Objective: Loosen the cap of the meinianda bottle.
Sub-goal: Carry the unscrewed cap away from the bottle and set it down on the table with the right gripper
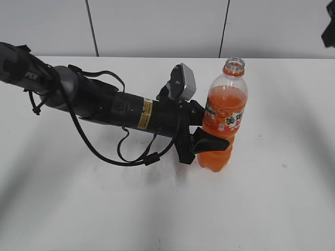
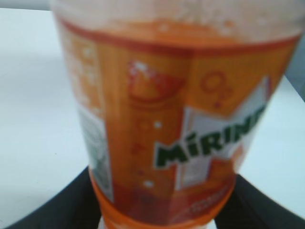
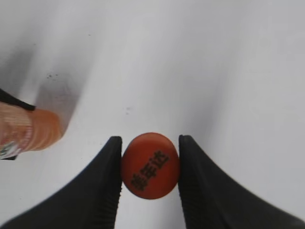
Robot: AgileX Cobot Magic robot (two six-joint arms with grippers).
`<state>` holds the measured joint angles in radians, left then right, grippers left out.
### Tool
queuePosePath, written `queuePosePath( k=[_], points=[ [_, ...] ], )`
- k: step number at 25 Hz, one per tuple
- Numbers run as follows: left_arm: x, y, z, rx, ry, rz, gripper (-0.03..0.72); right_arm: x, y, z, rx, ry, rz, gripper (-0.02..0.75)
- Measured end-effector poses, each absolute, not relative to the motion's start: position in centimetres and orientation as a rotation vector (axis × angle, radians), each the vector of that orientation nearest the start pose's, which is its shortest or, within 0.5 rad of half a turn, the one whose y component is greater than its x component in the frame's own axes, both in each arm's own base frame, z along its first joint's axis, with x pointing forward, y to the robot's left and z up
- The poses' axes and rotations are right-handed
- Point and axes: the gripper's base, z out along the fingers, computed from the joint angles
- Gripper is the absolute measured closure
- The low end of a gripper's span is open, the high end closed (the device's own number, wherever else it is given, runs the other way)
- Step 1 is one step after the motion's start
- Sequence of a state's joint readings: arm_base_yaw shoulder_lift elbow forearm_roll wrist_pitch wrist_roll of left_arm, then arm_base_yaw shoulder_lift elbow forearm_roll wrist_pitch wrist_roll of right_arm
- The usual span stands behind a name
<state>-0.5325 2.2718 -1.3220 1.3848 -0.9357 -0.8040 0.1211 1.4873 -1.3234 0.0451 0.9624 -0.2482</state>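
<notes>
Since the cap is already off and pinched between the right gripper fingers high above the table, keep the left gripper clamped around the bottle standing mid-table; only the exterior view shows its bare open neck.

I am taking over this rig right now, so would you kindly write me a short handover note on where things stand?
Left gripper: shut on the meinianda bottle, gripping its lower body; the bottle stands upright on the white table.
Right gripper: shut on the cap, held above the table, away from the bottle.
Done: the cap is off entirely; the bottle's neck is open in the exterior view.
Left: nothing of the loosening itself; the cap is not yet set down and the bottle not yet released.
</notes>
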Motion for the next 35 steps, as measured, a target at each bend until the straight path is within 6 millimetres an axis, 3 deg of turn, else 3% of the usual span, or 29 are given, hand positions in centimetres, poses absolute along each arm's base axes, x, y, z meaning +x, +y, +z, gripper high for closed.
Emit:
queuePosePath(
  k=[7, 16, 30, 35],
  points=[
    [34.8, -28.5, 10.6, 1.330, 1.564, -0.959, 0.286, 31.2, 3.7, 25.2, -0.299, 2.555, 0.011, 0.470],
    [35.5, -28.3, 10.7, 1.242, 1.606, -0.914, 0.286, 34.7, 4.2, 17.1, -0.263, 2.622, 0.031, 0.470],
    [35.9, -28.1, 10.7, 1.206, 1.625, -0.897, 0.286, 36.6, 4.4, 11.4, -0.207, 2.611, 0.039, 0.470],
    [35.9, -28.1, 10.7, 1.206, 1.625, -0.897, 0.286, 36.6, 4.4, 10.7, -0.153, 2.623, 0.063, 0.462]
  ],
)
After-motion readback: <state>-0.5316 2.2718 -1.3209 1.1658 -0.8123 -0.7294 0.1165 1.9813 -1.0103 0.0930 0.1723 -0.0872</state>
